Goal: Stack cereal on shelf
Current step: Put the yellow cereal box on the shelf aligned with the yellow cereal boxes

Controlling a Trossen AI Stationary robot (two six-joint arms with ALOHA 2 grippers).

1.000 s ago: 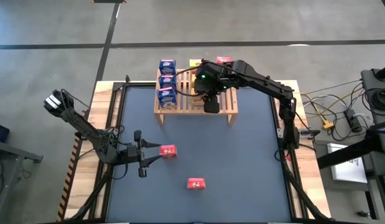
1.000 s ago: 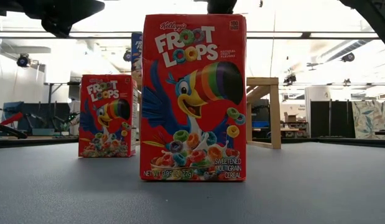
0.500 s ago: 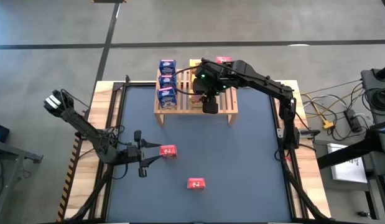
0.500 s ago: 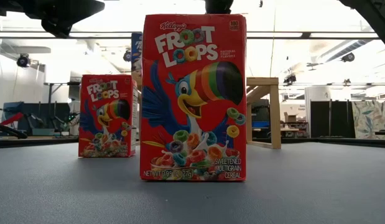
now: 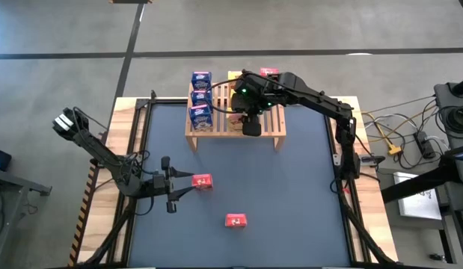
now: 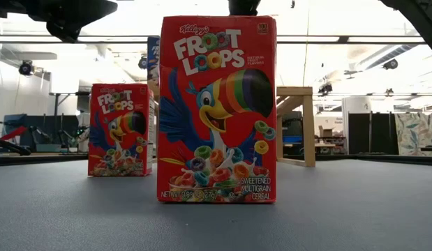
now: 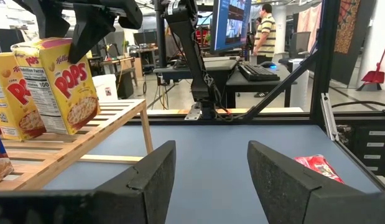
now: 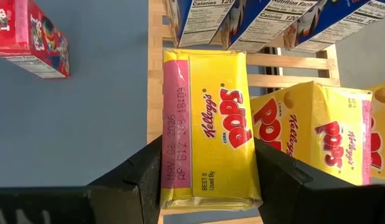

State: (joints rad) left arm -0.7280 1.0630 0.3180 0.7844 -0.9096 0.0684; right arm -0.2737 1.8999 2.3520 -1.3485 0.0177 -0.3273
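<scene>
The right gripper has its jaws closed on a yellow Pops box, one finger on each broad face. The box's long axis runs straight out ahead of the jaws. It hangs over the shelf, with a second yellow box just beside it and the blue boxes in a row beyond. In the left wrist view the held box tilts above the slats; contact cannot be confirmed. The left gripper waits high over the worktop, jaws open and empty. Two red boxes stand on the worktop, nearer to the left arm.
</scene>
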